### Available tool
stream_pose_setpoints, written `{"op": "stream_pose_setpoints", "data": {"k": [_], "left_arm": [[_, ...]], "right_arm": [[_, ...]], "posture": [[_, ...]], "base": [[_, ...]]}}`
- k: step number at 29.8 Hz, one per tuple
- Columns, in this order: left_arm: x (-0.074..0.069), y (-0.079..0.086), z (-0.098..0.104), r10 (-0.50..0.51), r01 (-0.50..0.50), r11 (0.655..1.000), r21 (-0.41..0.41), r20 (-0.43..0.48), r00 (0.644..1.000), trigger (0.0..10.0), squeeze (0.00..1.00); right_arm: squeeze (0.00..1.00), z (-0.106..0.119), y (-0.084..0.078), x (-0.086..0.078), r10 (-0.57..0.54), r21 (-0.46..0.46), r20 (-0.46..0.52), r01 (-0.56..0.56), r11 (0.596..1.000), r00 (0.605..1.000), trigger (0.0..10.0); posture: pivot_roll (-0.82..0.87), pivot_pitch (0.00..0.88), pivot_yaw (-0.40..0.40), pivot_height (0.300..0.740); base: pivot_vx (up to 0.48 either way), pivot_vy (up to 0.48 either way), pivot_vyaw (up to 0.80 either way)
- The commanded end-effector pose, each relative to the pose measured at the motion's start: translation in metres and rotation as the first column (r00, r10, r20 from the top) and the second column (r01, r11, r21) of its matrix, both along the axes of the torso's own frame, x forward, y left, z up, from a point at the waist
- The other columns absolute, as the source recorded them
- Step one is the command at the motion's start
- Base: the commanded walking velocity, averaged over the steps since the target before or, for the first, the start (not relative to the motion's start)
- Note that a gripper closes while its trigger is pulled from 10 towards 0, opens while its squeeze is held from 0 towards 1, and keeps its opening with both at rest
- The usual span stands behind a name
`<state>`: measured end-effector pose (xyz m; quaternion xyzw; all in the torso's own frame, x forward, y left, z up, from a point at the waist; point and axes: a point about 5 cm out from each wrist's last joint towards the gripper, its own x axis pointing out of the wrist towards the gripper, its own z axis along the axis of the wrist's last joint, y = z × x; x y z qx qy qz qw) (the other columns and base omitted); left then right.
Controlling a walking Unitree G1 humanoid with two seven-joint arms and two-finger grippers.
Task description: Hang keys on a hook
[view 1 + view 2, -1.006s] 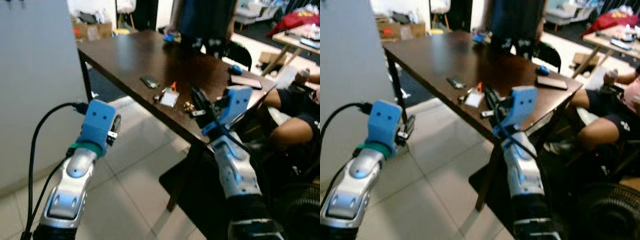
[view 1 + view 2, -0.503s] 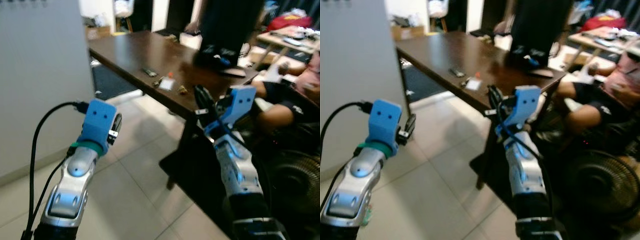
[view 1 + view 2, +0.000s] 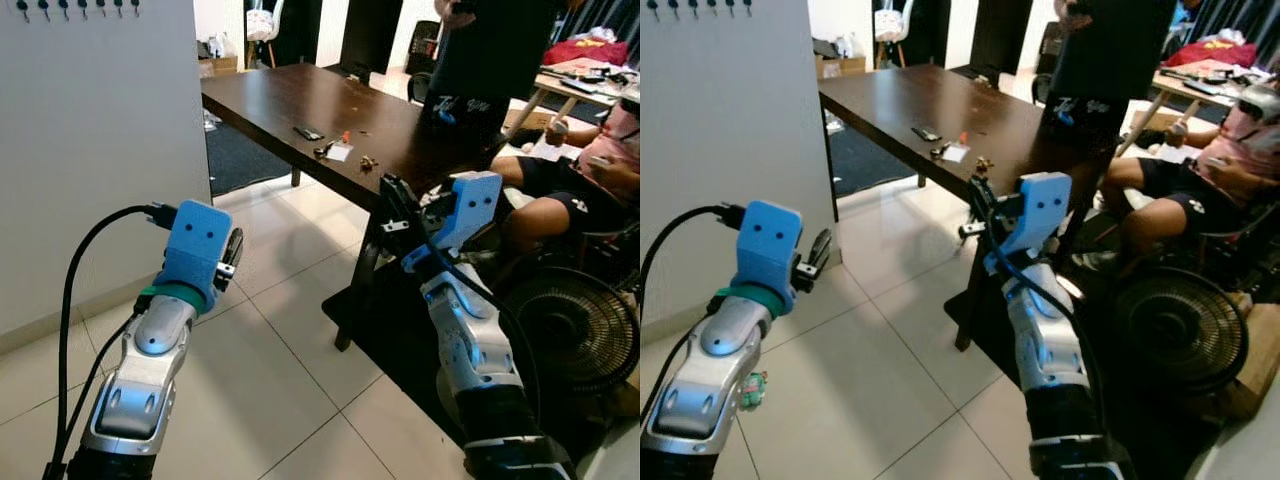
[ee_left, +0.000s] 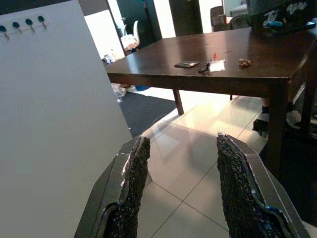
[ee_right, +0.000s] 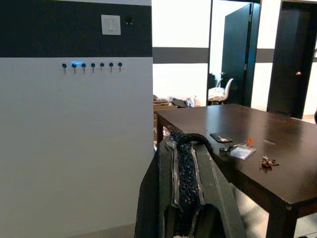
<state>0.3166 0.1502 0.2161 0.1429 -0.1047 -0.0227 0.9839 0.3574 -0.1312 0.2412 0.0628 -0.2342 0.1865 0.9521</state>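
The keys [image 3: 324, 150] lie on the dark wooden table [image 3: 270, 95] beside a white tag [image 3: 340, 153], also seen as the keys [image 4: 203, 69] in the left wrist view. A second small bunch [image 3: 368, 160] lies nearer the table's near corner. A row of several hooks [image 3: 75, 7] runs high on the white wall to my left, the same hooks [image 5: 91, 65] in the right wrist view. My left gripper [image 4: 182, 141] is open and held above the floor. My right gripper [image 5: 187, 139] is shut with nothing seen in it, raised well short of the table.
A person stands at the table's far side [image 3: 495, 50] and another sits at the right [image 3: 585, 170]. A floor fan [image 3: 572, 330] and a black mat [image 3: 395, 345] lie by my right arm. A small black object [image 3: 307, 133] rests on the table. Tiled floor [image 3: 290, 300] spreads ahead.
The whole view has pulled back from the table, which now lies farther off, and the wall hooks have come into view. Both arms keep their pose.
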Motion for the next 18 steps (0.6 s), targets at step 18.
{"op": "stream_pose_setpoints", "data": {"k": [18], "left_arm": [[-0.0013, -0.0018, 0.0005, -0.018, 0.018, 1.000, 0.010, 0.021, 1.000, 10.0, 0.00]], "right_arm": [[0.00, -0.0026, -0.0015, 0.0005, -0.006, 0.003, -0.009, 0.006, 1.000, 1.000, 10.0]], "posture": [[0.09, 0.019, 0.017, 0.740]], "base": [[0.143, 0.000, 0.00]]}}
